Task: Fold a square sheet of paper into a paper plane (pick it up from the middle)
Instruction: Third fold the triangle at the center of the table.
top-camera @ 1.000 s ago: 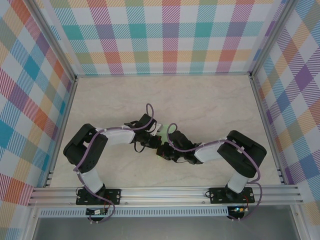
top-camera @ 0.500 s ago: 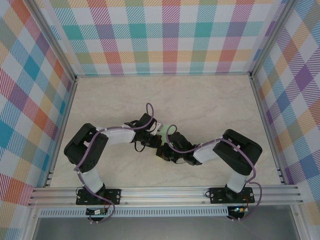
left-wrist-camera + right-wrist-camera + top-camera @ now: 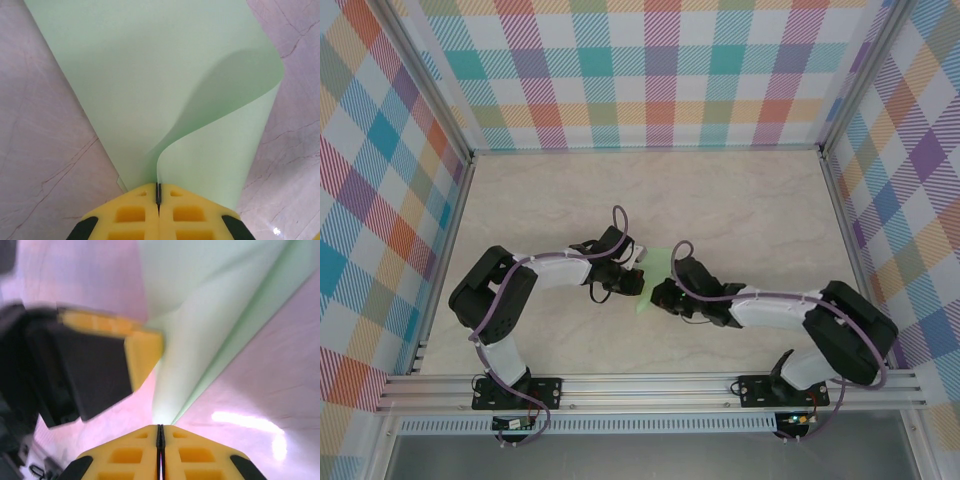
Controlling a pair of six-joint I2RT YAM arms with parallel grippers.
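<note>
Here, left fingers (image 3: 135,215) pinching the square sheet of paper (image 3: 150,75), right fingers (image 3: 192,455) slightly open near its fold.

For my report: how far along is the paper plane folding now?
Done: the paper is gripped and one side curls over the rest. In hand: the left pincer is shut on it and the right pincer is slightly open, apparently bending a first fold. Left: no dart shape shows yet, so nearly all the folding.

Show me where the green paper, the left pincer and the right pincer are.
green paper (image 3: 145,75), left wrist view, flat part of sheet.
left pincer (image 3: 158,192), left wrist view, between its fingertips.
right pincer (image 3: 160,429), right wrist view, between its fingertips.
</note>
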